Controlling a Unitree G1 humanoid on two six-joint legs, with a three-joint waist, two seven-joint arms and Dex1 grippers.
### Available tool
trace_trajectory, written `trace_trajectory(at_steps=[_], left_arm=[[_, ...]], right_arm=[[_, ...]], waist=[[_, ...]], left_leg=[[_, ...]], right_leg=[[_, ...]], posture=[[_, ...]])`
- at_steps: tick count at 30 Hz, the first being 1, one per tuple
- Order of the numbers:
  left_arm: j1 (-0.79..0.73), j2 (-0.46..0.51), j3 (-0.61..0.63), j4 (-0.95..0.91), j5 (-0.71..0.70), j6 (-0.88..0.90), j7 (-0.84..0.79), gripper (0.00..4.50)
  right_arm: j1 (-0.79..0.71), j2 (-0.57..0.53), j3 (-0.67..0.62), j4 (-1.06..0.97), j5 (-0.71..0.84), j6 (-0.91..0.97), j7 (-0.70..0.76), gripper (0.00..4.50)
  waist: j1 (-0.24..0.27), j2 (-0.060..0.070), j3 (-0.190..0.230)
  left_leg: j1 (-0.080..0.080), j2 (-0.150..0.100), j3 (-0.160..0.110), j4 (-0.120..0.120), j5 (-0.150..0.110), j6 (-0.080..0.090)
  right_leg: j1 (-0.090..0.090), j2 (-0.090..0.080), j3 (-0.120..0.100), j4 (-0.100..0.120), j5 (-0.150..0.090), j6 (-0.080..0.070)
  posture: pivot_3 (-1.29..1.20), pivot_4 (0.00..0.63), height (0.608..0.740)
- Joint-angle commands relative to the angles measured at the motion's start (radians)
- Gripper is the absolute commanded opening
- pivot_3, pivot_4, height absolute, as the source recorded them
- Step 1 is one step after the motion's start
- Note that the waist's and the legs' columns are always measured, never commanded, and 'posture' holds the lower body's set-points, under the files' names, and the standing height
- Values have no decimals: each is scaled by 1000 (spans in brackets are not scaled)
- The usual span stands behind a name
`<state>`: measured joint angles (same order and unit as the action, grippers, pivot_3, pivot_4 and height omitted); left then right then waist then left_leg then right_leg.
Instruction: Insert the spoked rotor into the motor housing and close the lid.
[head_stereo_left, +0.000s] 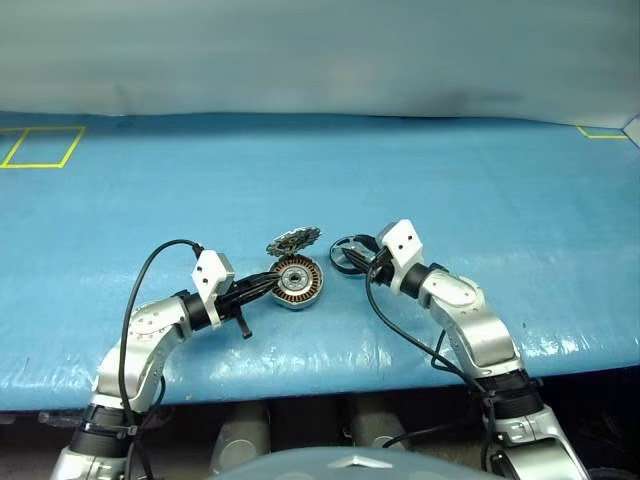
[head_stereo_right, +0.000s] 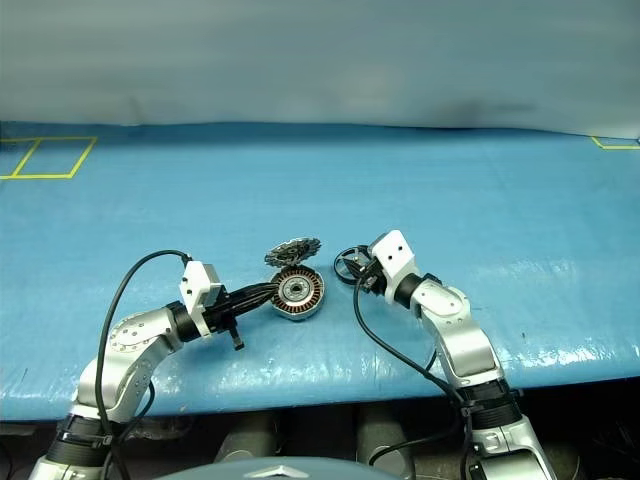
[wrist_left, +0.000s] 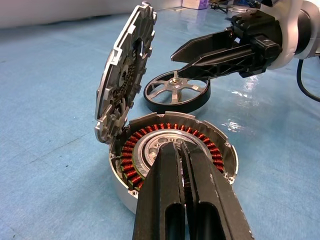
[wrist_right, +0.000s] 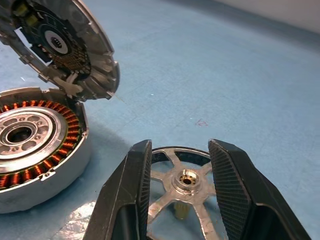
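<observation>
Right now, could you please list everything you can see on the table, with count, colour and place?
motor housing: one, grey with copper windings, centre of table, open.
lid: one, silvery-grey, standing tilted at the housing's far edge.
spoked rotor: one, black rim, shiny hub, flat on the table right of the housing.
table: one, blue cover, yellow marked lines at far corners.
left gripper: shut, over the housing's hub.
right gripper: open, astride the rotor.

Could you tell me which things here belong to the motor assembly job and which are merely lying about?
Part of the job:
- spoked rotor, flat on the table
- motor housing, open
- lid, standing tilted up at the housing's edge

Just lying about:
- blue table cover
- yellow tape markings
</observation>
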<state>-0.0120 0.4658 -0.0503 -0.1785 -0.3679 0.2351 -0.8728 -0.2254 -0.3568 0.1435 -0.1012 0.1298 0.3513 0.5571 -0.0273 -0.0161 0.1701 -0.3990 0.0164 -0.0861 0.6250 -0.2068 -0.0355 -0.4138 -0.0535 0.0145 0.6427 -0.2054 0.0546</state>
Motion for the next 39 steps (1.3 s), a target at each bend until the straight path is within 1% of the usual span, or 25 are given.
trace_trajectory(at_steps=[1, 15, 19, 24, 34, 37, 39], left_arm=[[7, -12, 8, -20, -11, -27, 5, 81], [14, -15, 8, -16, 4, -33, 33, 81], [10, -18, 2, -15, 7, -31, 38, 81], [12, -20, -2, -15, 12, -28, 45, 81], [16, -22, -1, -19, 15, -23, 59, 81], [15, -23, -1, -17, 19, -27, 63, 81], [13, -24, -2, -15, 21, -29, 65, 81]], right_arm=[[-19, -20, 4, -13, -16, 25, 4, 1926], [47, -61, 38, -93, -50, 122, 6, 1926], [54, -75, 58, -79, -85, 122, -4, 1926], [39, -122, 116, -44, -173, 99, 0, 1926], [33, -111, 120, -27, -193, 93, -8, 1926], [35, -105, 114, -30, -183, 88, -3, 1308], [38, -103, 112, -35, -185, 85, -4, 716]], waist=[[0, 0, 0], [-1, 0, 0], [-1, 0, 0], [-1, 0, 0], [0, -1, -1], [-1, -1, -1], [-4, -2, -1]], left_leg=[[0, 0, 0, 0, 0, 0], [0, 0, 0, 0, 0, 0], [0, 0, 0, 1, 0, 0], [0, 0, 0, 1, 0, 0], [1, 0, 0, 2, 0, 0], [1, 0, 0, 2, 0, 0], [1, 0, 0, 2, 0, 0]], right_leg=[[0, 0, 0, 0, 0, 0], [0, 0, 0, 0, 0, 0], [0, 0, 0, 0, 0, 0], [0, 0, 0, 0, 0, 0], [1, 0, 0, 0, 0, 0], [1, 0, 0, 0, 0, 0], [1, 0, 0, 0, 0, 0]], posture=[[0, 150, 740], [0, 150, 740], [0, 150, 740], [0, 150, 740], [0, 150, 740], [0, 150, 740], [0, 150, 740]])
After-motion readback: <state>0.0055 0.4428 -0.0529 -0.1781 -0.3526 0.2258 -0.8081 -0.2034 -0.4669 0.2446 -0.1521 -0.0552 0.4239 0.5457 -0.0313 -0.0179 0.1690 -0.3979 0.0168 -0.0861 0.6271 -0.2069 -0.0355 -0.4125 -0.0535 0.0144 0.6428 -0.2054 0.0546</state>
